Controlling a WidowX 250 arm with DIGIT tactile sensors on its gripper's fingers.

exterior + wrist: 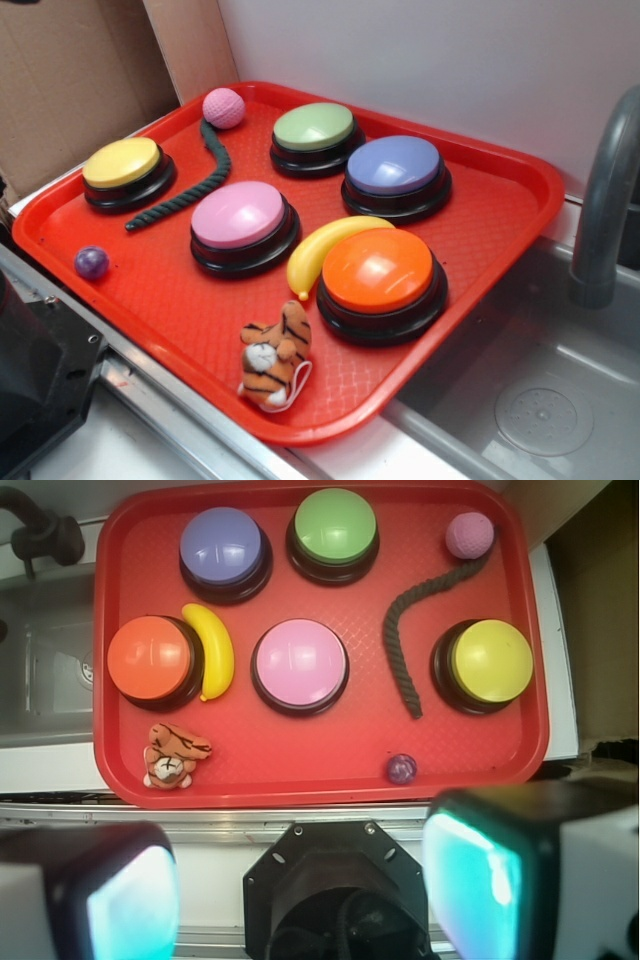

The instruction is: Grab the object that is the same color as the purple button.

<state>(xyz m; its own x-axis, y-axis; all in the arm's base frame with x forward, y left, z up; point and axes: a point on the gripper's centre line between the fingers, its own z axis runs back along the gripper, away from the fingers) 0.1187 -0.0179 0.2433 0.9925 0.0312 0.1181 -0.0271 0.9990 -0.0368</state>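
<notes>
Gripper [300, 880] hangs spread, off the tray, purple ball [401, 769] just beyond.

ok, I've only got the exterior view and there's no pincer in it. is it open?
Observer: Yes. The wrist view shows the pincer open, pads wide apart, nothing between them.
Operator: Over the tray?
Observer: No. Its fingers frame the metal rail, short of the red tray's near rim.
Operator: Lined up on the small purple ball?
Observer: Not quite. The small purple ball lies ahead near that rim, off centre toward the finger on the image's right.
</notes>
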